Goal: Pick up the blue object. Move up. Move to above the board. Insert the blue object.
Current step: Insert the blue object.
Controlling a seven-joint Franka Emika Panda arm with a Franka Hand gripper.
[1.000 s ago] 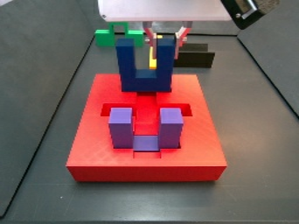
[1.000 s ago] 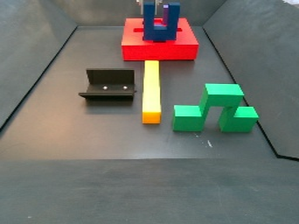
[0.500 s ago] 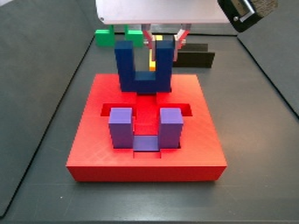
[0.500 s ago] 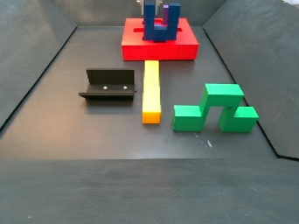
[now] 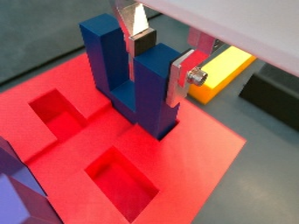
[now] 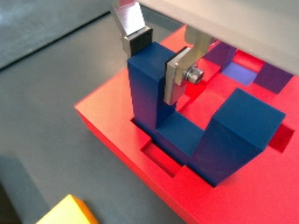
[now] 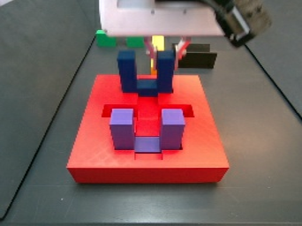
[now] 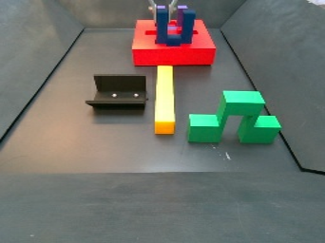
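The insertion step is in hand: the gripper (image 5: pixel 160 59) clamps one prong of the blue object (image 5: pixel 135 79), whose base appears partly sunk in a recess near one edge of the board (image 5: pixel 198 166). Across the board stands a purple block (image 7: pixel 147 129). The next move probably calls for pressing straight down until seated, then releasing.

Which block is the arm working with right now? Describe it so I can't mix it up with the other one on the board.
Find the red board at one end of the dark floor. Two U-shaped blocks stand on it; the gripper is clamped on one prong of the blue object, at the board's edge nearest the yellow bar. It is dark navy, while the purple block is lighter violet and sits ungripped.
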